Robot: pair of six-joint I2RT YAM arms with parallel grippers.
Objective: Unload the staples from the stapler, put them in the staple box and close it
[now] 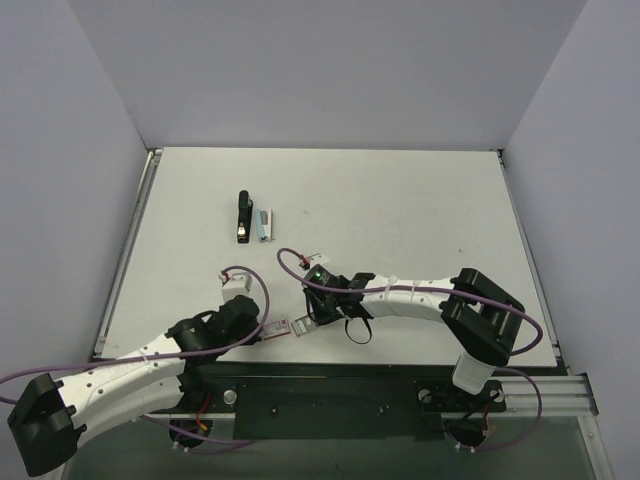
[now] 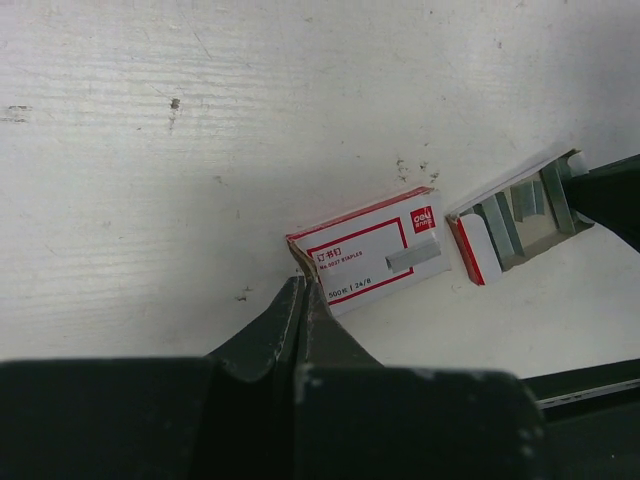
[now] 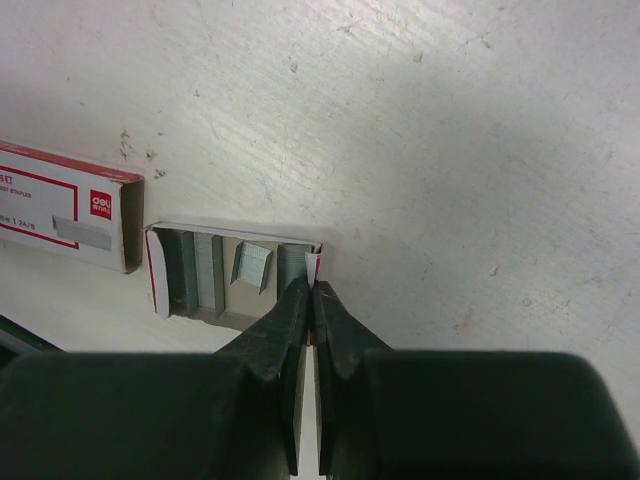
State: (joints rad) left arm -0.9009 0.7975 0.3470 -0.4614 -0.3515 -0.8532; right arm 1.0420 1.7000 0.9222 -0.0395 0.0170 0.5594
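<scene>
The slim black stapler [image 1: 241, 216] lies at the far left-centre of the table, silvery tip toward me, with a pale grey-blue strip [image 1: 263, 225] beside it on its right. Both grippers are far from it, near the front edge. My left gripper [image 1: 262, 328] [image 2: 300, 285] is shut on the end corner of a white-and-red staple box sleeve [image 2: 370, 255] [image 3: 60, 205]. My right gripper [image 1: 312, 318] [image 3: 311, 290] is shut on the end wall of the box's open inner tray [image 3: 230, 270] [image 2: 515, 215], which holds several staple strips and lies just clear of the sleeve.
The white table [image 1: 400, 210] is enclosed by pale walls at the back and sides. A black rail [image 1: 330, 395] runs along the front edge below the arm bases. Purple cables [image 1: 290, 262] loop over the table near both wrists.
</scene>
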